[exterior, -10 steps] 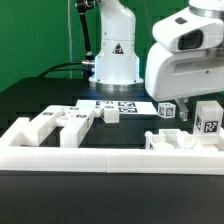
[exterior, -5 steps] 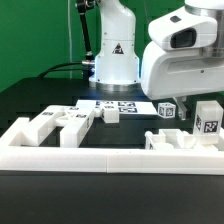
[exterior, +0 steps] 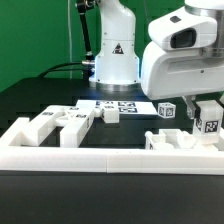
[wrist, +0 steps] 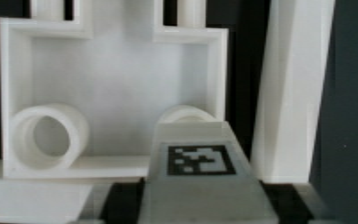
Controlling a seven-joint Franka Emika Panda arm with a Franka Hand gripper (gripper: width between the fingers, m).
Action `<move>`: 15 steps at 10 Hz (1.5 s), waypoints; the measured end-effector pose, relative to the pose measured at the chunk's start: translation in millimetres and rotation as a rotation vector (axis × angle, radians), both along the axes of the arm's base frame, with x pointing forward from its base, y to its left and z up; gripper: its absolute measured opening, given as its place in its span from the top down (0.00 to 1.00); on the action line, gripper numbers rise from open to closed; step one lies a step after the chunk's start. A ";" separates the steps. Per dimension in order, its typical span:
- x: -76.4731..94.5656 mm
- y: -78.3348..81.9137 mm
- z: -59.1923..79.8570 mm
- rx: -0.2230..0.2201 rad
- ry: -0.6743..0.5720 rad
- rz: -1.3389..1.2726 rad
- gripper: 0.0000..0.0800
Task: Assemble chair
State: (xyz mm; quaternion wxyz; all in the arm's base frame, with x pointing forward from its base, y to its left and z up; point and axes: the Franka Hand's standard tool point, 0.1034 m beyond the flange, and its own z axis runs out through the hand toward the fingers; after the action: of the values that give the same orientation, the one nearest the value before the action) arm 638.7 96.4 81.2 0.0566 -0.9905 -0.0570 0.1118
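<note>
The tagged white chair part (wrist: 197, 160) sits centred between the jaws. Its long axis seems to run along the wrist camera's gaze, toward a flat panel (wrist: 114, 80) with 2 round holes. The jaws are pinching it. Since 1.0 s ago the arm (exterior: 180, 55) has edged toward the exterior view's left, and the parts on the table (exterior: 30, 100) have not moved.

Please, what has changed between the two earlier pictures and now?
The arm shifted slightly toward the exterior view's left, mostly in the first half second. The jaws closed on the tagged white part and took hold of it. The loose white parts, the tagged block and the marker board stayed in place.
</note>
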 end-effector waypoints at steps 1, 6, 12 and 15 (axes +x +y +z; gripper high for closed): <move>0.1 0.2 0.0 -0.003 -0.001 -0.030 0.64; -5.3 3.7 0.1 -0.076 -0.051 -0.426 0.64; -1.2 10.7 0.2 -0.133 -0.028 -0.900 0.64; 0.8 14.3 -0.3 -0.148 -0.009 -1.118 0.64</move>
State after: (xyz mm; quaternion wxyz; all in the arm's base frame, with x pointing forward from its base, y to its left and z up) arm 639.5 110.7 80.9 0.0374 -0.8717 0.4844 0.0643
